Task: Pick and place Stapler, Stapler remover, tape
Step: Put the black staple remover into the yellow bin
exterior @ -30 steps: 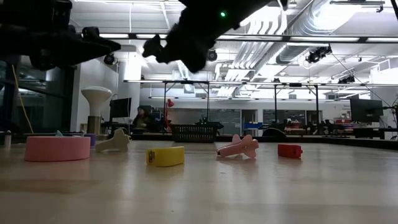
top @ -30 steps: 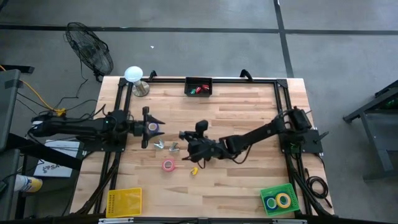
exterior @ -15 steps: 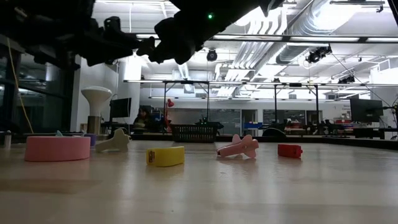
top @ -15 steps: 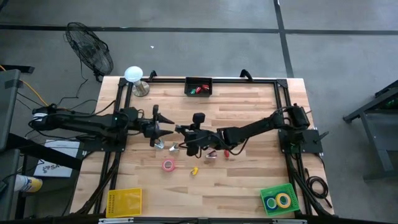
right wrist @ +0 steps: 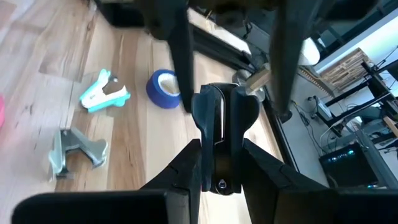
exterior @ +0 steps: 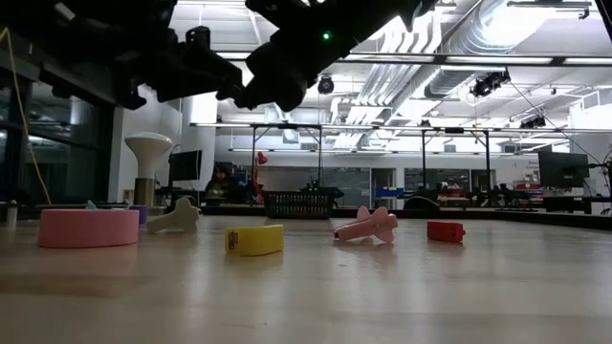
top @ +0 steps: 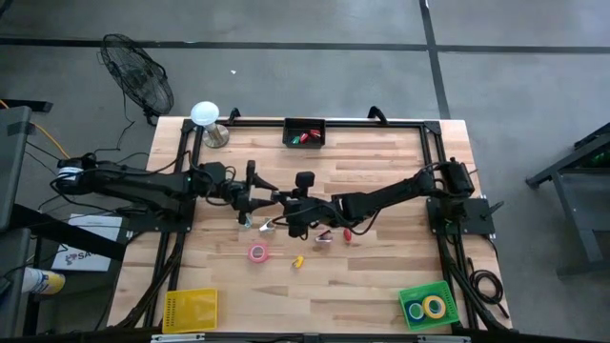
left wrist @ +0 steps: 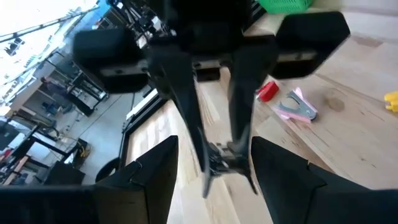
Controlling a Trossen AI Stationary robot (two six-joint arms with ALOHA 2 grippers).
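My right gripper (right wrist: 221,152) reaches in from the table's right and is shut on a black stapler (right wrist: 221,121) remover, held in the air over the table's middle (top: 282,202). My left gripper (left wrist: 214,144) comes from the table's left and is open. Its two fingers (right wrist: 180,68) stand on either side of the stapler remover's free end without touching it. A blue tape roll (right wrist: 163,88), a light-blue stapler remover (right wrist: 104,91) and a silver claw piece (right wrist: 74,152) lie flat on the table below. A pink tape roll (top: 257,252) lies nearer. My right gripper pinches the black stapler remover's body (right wrist: 219,158) between its two fingers, coming in roughly level from the table's right. The stapler remover is lifted clear of the table. Its free end (right wrist: 224,99) sticks out past the fingers toward my left gripper.
A pink stapler remover (top: 325,236), a red piece (top: 348,234) and a yellow piece (top: 297,260) lie near the middle. A black bin (top: 305,132) sits at the far edge, a yellow basket (top: 191,309) near left, a green basket (top: 426,305) with tape rolls near right.
My left gripper has moved toward the table's right until its open fingers flank the stapler remover. My right gripper has shifted slightly toward the far edge, meeting the left gripper above the table's middle.
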